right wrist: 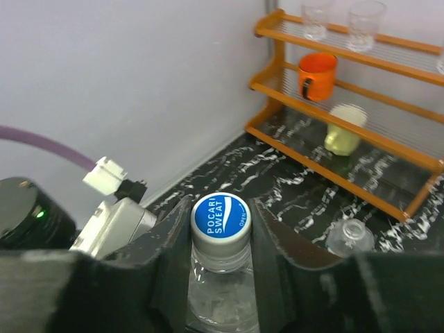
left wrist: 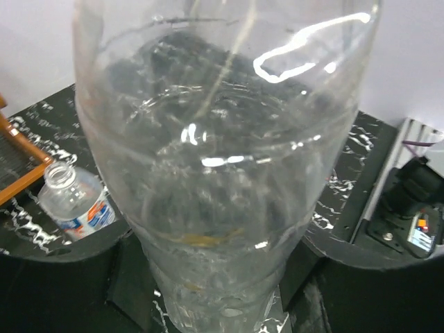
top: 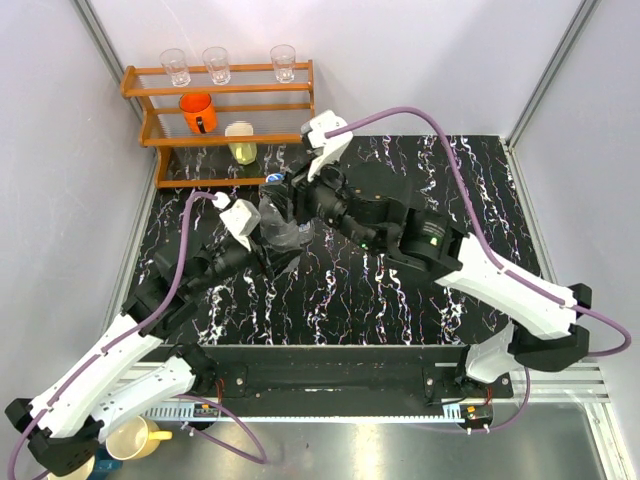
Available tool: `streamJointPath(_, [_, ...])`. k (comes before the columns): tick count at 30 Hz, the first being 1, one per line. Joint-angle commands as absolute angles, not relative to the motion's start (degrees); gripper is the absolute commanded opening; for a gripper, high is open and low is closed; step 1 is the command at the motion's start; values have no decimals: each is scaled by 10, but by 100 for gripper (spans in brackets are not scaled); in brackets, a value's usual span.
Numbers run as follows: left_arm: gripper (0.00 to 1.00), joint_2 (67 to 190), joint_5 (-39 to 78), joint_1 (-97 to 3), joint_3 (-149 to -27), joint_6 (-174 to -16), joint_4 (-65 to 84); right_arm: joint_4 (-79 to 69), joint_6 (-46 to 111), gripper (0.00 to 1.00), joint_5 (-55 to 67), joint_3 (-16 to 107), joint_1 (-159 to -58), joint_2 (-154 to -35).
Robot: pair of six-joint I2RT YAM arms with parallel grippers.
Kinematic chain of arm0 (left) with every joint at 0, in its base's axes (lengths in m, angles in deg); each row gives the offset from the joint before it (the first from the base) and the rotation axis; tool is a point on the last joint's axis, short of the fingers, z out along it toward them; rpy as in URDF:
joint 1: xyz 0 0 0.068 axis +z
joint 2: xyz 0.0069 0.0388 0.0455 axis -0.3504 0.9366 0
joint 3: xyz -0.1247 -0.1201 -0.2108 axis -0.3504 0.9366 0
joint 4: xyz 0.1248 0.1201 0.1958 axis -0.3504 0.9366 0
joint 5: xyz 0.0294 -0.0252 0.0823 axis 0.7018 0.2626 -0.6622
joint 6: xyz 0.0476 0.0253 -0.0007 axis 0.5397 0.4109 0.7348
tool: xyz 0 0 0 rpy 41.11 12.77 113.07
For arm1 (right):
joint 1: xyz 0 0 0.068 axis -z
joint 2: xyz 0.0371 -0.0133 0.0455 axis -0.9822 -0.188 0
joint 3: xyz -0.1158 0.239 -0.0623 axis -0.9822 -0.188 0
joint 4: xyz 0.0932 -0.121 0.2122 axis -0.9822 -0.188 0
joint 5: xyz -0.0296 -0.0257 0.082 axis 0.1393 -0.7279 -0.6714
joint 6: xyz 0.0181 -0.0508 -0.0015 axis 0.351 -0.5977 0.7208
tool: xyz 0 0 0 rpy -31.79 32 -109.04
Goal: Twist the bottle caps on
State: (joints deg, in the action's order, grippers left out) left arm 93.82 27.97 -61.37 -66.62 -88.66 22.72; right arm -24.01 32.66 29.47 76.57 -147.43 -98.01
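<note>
The wide clear bottle (left wrist: 222, 159) is held upright in the air above the table's back left and fills the left wrist view. My left gripper (left wrist: 215, 281) is shut on its lower body, one finger on each side. It also shows in the top view (top: 281, 228). My right gripper (right wrist: 220, 229) is shut on its blue-topped white cap (right wrist: 220, 216), which sits on the neck. The smaller bottle (left wrist: 73, 202) stands uncapped beside the rack and shows in the right wrist view too (right wrist: 350, 237). No second cap is in view.
An orange wooden rack (top: 225, 105) stands at the back left with three clear glasses on top, an orange cup (top: 197, 112) and a yellow cup (top: 240, 142). A yellow mug (top: 135, 438) lies off the table, near left. Side walls stand close.
</note>
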Motion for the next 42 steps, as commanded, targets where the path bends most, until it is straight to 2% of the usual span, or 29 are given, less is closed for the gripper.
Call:
streamJointPath(1, [43, 929, 206, -613, -667, -866, 169, -323, 345, 46, 384, 789, -1513, -1025])
streamJointPath(3, [44, 926, 219, -611, -661, -866, 170, -316, 337, 63, 345, 794, -1512, -1021])
streamJointPath(4, [44, 923, 249, -610, -657, -866, 169, -313, 330, 79, 330, 794, -1512, -1011])
streamJointPath(10, [48, 907, 421, -596, -615, -889, 125, -302, 286, 97, 237, 743, -1495, -909])
streamJointPath(11, [48, 907, 438, -595, -611, -898, 101, -289, 290, 98, 134, 727, -1476, -889])
streamJointPath(13, [48, 912, 495, -592, -601, -909, 83, -271, 297, 98, 7, 673, -1419, -831])
streamJointPath(14, [48, 915, 517, -590, -600, -915, 65, -251, 294, 98, -110, 654, -1405, -814])
streamJointPath(17, [48, 926, 604, -589, -594, -922, 38, -244, 274, 99, -247, 618, -1366, -773])
streamJointPath(23, [48, 960, 774, -589, -612, -935, 33, -258, 282, 97, -367, 664, -1318, -821])
streamJointPath(34, [48, 976, 826, -589, -628, -925, 55, -207, 301, 90, -427, 686, -1318, -896])
streamJointPath(42, [47, 976, 801, -589, -623, -928, 49, -156, 328, 78, -436, 651, -1317, -887])
